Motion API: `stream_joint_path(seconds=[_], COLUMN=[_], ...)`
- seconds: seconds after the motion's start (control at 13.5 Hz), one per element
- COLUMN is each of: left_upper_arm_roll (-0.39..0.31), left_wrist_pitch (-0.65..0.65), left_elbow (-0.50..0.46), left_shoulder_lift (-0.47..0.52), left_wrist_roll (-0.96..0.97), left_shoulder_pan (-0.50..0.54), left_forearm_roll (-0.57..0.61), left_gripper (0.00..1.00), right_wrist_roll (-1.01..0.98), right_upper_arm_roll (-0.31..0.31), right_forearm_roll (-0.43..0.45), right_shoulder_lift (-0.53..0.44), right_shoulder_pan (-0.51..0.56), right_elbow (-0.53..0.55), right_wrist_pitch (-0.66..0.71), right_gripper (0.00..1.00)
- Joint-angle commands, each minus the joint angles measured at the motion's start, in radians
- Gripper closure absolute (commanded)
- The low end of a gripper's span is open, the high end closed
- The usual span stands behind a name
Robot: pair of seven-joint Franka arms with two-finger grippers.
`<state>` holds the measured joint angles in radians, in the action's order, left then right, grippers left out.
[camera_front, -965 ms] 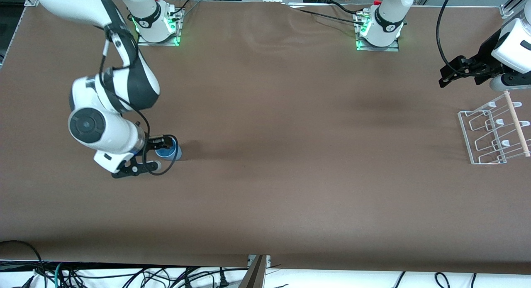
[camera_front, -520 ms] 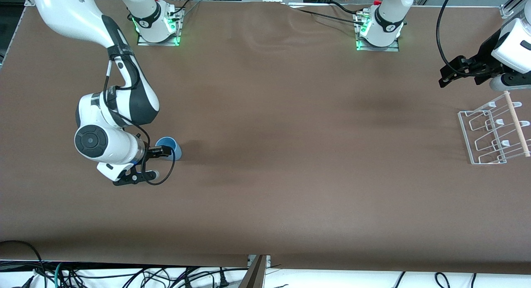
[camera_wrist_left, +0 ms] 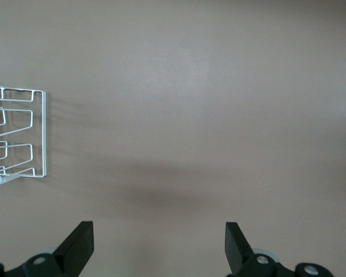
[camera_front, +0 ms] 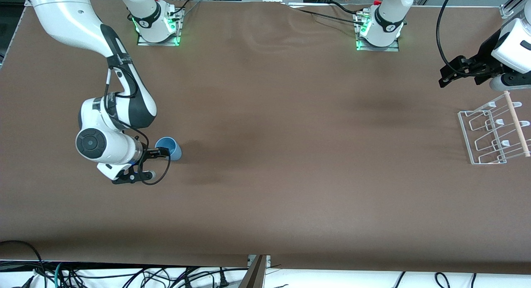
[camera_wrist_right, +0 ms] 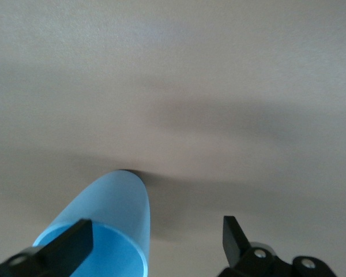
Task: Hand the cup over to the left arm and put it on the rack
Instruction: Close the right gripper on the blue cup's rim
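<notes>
While front shows it, right claw [camera_wrist_right: 155, 245] gapes beside cup [camera_wrist_right: 106, 228]

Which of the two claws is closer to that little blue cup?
The right gripper is far closer: it hangs open right at the cup, one finger at its rim. The left gripper waits open at the other end of the table, near the rack.

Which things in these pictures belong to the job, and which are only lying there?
Belong to the job:
- cup, upright on the table
- rack, at the left arm's end
- right tool, open, at the cup's rim
- left tool, open, waiting above the table beside the rack

Only lying there:
- cables under the table's near edge
</notes>
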<state>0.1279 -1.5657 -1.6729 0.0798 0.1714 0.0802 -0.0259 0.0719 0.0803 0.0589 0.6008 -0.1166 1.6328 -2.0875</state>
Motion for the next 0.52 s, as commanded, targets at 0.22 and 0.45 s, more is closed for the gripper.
stream_joint_path(seconds=[0.22, 0.45], left_upper_arm_roll=[0.004, 0.004], left_wrist_pitch=[0.018, 0.018], left_elbow=[0.028, 0.039], left_shoulder_lift=[-0.011, -0.014], left_wrist_roll=[0.01, 0.01], left_shoulder_pan=[0.0, 0.0], left_forearm_roll=[-0.011, -0.012], left_gripper=[0.0, 0.0], right_wrist_roll=[-0.017, -0.017], right_upper_arm_roll=[0.007, 0.01], right_forearm_roll=[-0.019, -0.022], right_shoulder_lift=[-0.039, -0.067], right_shoulder_pan=[0.012, 0.012], right_elbow=[0.041, 0.019], right_wrist_pitch=[0.001, 0.055], right_gripper=[0.0, 0.0])
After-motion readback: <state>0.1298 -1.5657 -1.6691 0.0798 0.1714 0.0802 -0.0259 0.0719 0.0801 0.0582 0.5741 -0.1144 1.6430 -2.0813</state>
